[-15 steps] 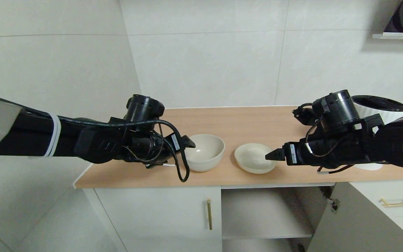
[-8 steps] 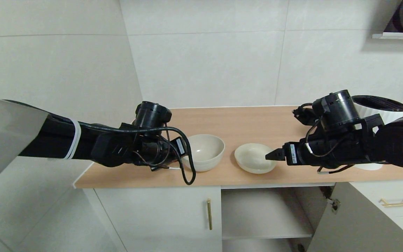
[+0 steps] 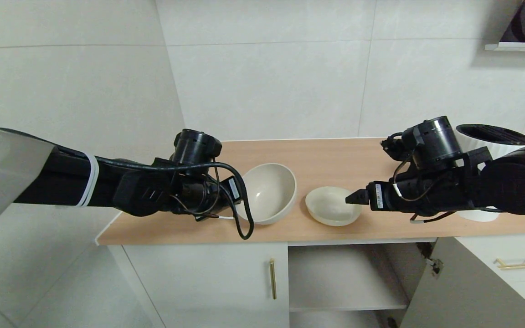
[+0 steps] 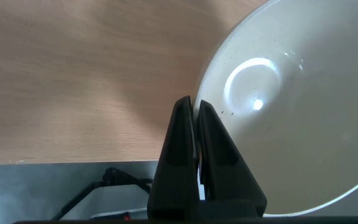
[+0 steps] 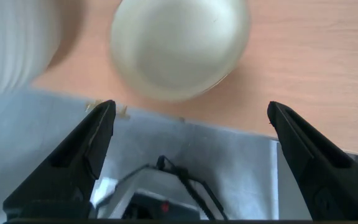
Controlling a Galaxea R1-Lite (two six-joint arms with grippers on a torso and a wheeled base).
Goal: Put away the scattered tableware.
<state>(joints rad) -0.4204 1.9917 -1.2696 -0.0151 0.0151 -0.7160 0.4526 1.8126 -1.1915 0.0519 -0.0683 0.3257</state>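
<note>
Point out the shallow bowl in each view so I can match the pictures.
Head view: the shallow bowl sits on the countertop, right of centre, at the tip of the right gripper.
Left wrist view: the bowl here is the other one, the deeper bowl, rim pinched by the left gripper.
Right wrist view: the shallow bowl is upper middle, ahead of the open right gripper.
Shared landmark: the wooden countertop.

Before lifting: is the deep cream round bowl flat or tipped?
Tipped: the deep cream round bowl sits with rim slanted, pinched by the left gripper.
</note>
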